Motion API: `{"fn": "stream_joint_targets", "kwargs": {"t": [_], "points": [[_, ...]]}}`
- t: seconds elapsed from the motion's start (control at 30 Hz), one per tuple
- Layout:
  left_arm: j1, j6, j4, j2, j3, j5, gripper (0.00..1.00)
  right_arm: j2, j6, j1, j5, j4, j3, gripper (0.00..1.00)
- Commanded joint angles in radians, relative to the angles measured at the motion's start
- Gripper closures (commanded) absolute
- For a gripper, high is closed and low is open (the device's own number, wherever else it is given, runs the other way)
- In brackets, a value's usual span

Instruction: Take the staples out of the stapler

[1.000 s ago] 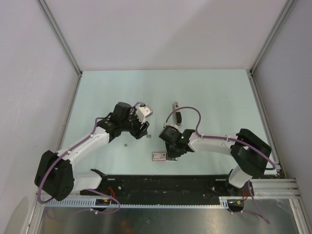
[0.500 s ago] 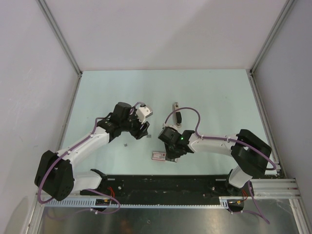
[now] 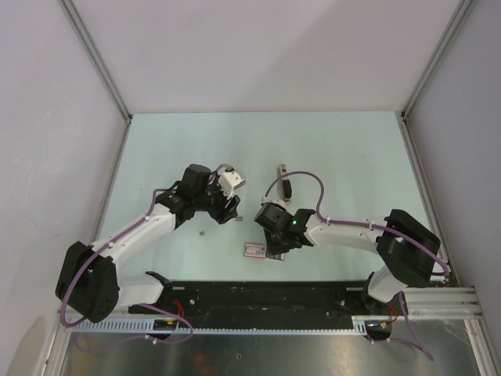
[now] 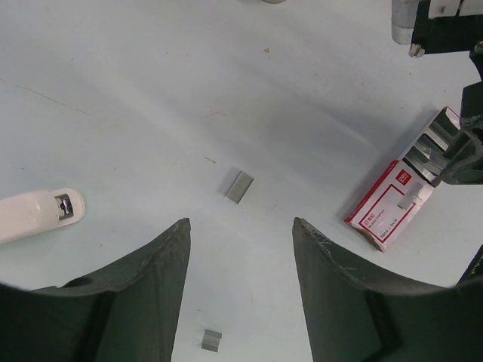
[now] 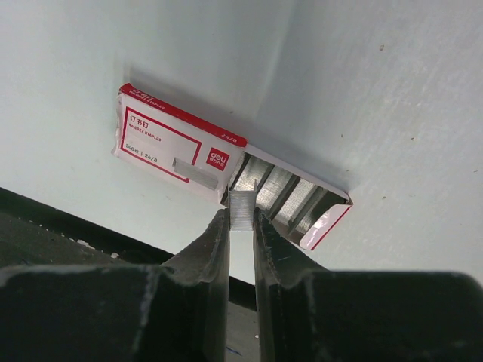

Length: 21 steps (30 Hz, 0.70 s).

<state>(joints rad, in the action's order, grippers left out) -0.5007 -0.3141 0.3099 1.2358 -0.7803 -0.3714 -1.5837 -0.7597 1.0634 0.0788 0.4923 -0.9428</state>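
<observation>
Pale green tabletop [image 3: 352,157] is stretching between grey walls, with both arms reaching toward its middle. The left end effector [image 4: 240,226] is hovering open above it, fingers spread wide. Two staples [image 4: 239,186] are lying loose there, one just past the fingertips and a second staple [image 4: 211,339] farther back between the fingers. A white piece [image 4: 38,215] with a metal tip is resting off to one side. The right end effector [image 5: 241,219] is pinching a small staple block [image 5: 243,205] between its closed fingertips, right at the open end of a red-and-white packet [image 5: 162,136]. The packet is lying flat near the tabletop's near edge, with more staple rows showing in its open tray. A thin strip [image 5: 195,172] is sitting on its top.
</observation>
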Motion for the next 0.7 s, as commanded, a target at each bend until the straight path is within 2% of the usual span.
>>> {"fn": "stream_joint_targets", "kwargs": {"t": [0.0,0.5,0.57,0.67], "points": [[0.008,0.004,-0.006,-0.012,0.01,-0.027,0.38,0.002,-0.019,0.006,0.007,-0.015,-0.029,1.0],[0.008,0.003,-0.007,-0.022,0.012,-0.03,0.37,-0.038,-0.022,0.002,0.023,-0.005,-0.029,0.92],[0.008,0.003,-0.005,-0.023,0.014,-0.03,0.37,-0.035,-0.023,0.002,0.024,-0.006,-0.029,0.87],[0.008,0.003,-0.005,-0.024,0.013,-0.03,0.37,-0.028,-0.023,0.002,0.024,-0.009,-0.03,0.7]]}}
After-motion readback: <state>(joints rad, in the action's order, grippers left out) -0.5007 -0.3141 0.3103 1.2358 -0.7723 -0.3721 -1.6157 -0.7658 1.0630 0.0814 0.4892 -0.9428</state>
